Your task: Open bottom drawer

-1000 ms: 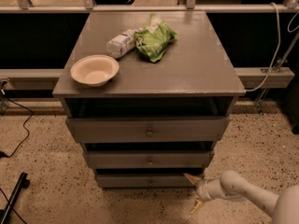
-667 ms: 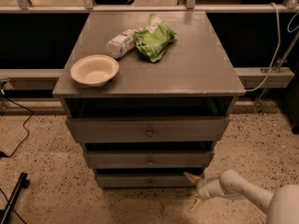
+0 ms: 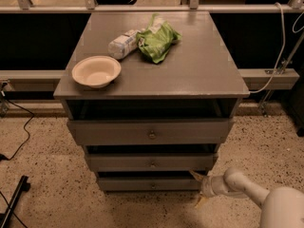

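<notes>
The grey cabinet has three drawers. The bottom drawer (image 3: 142,184) is the lowest and narrowest front, with a small round knob (image 3: 152,185) at its centre. It sits close to the floor, slightly proud of the cabinet. My gripper (image 3: 198,188) is at the drawer's right end, low by the floor, with the white arm (image 3: 247,189) reaching in from the lower right. Its two pale fingers are spread apart, one pointing up towards the drawer's corner and one down. It holds nothing.
The cabinet top (image 3: 199,65) carries a cream bowl (image 3: 96,71), a white packet (image 3: 123,43) and a green bag (image 3: 157,39). The top drawer (image 3: 150,132) and middle drawer (image 3: 151,162) stick out above. A black cable (image 3: 19,132) and black leg (image 3: 12,203) lie left.
</notes>
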You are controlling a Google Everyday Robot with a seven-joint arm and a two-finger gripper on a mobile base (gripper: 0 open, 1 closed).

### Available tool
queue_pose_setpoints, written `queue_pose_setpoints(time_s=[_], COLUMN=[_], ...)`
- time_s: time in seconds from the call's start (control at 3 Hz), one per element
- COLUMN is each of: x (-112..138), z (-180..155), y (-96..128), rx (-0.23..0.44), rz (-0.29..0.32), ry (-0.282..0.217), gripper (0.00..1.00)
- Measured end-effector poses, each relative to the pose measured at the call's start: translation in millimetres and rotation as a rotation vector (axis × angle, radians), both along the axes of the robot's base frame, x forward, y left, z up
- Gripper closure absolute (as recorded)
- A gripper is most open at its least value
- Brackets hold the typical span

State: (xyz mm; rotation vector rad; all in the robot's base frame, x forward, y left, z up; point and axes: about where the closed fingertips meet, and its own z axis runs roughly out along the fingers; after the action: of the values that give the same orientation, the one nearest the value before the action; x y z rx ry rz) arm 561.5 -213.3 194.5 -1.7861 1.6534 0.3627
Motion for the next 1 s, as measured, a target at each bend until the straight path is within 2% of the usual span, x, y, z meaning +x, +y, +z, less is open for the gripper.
queue_pose_setpoints(time_s=[0.33,0.67,1.0], x=[12.6,22.7,20.5], z=[-12.3,-13.5,-12.8], y=[-4.0,-4.7,0.8], rx=[0.005,0.009,0.006], rz=[-0.014,-0.016,0.007], ry=[0.017,0.013,0.024], gripper=[0.00,0.25,0.47])
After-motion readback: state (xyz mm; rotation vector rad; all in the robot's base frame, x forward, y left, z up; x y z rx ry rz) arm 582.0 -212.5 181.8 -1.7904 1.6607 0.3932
